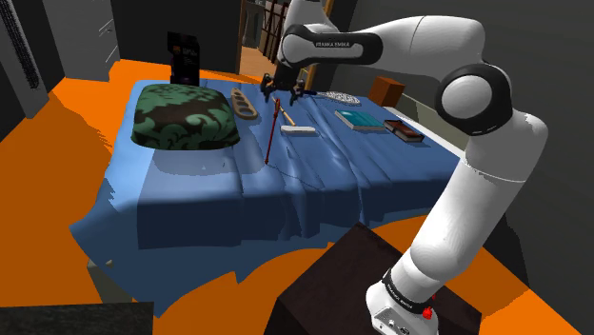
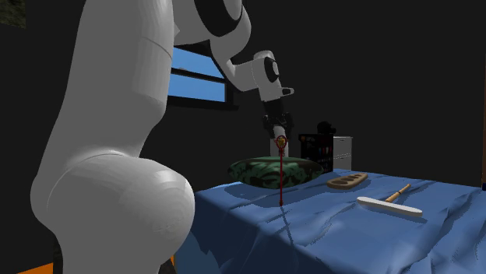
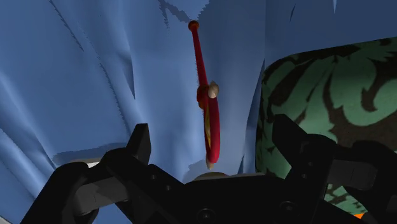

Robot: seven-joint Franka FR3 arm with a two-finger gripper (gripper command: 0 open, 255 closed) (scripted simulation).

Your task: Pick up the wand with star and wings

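Your claw [image 3: 212, 130] is hanging released over the bed [image 1: 381, 181], fingers standing well apart. The red wand [image 2: 280, 175] is standing nearly upright between them and touching neither finger, its head up by the palm, its lower tip down at the blue sheet. A green patterned pillow [image 1: 186, 116] is lying near the wand. A wooden tray [image 2: 346, 181] and a white wooden-handled tool [image 2: 389, 205] are resting farther along the sheet.
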